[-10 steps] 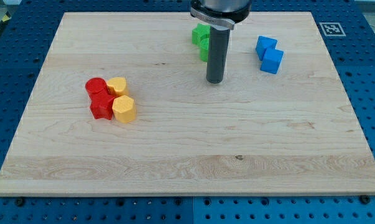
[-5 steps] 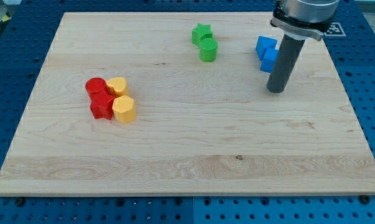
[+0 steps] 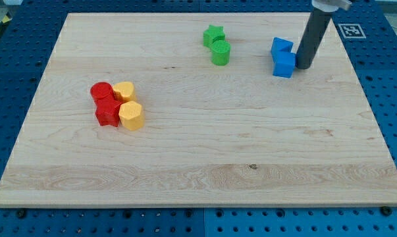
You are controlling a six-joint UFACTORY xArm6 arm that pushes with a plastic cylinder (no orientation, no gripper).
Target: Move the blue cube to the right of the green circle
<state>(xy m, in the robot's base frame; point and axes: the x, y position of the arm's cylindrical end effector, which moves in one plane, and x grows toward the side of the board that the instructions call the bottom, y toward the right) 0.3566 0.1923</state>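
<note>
Tool = bare rod, no jaws to open/close. My tip (image 3: 303,67) touches view's right side of blue cube (image 3: 285,65). Cube sits just below 2nd blue block (image 3: 281,47), upper right of tabletop (image 3: 205,151), well right of green circle (image 3: 220,52), w/ green star (image 3: 213,35) above it.

Rod (image 3: 315,33) cut off by view's top edge, upper arm unseen. My tip (image 3: 303,67) sits right against blue cube (image 3: 284,65); contact can't be confirmed. Second blue block (image 3: 281,47) behind it: shape unclear. Worktop (image 3: 198,191) bottom right corner close to view's edge.
</note>
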